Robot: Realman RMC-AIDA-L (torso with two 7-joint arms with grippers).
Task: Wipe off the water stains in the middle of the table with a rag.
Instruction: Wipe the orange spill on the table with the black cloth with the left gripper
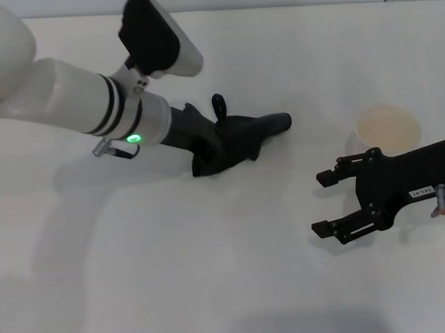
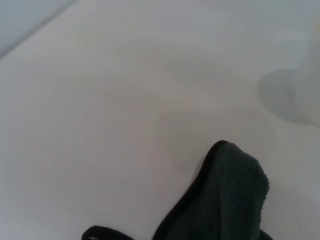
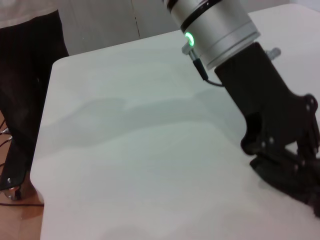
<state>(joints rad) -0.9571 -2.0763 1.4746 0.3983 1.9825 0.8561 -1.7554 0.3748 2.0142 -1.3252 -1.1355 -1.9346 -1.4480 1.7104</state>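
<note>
Head view: the left gripper [image 1: 206, 141], at centre frame, grips the dark rag [image 1: 240, 139], which lies bunched on the white surface [image 1: 214, 273]; its fingers clamp the cloth. The rag's loop tab sticks up. The right gripper [image 1: 324, 203], at lower right, hovers with fingers spread wide, holding nothing. A pale cup [image 1: 387, 126] stands just beyond it. A small white label on the right arm is unreadable. No stain is discernible.
</note>
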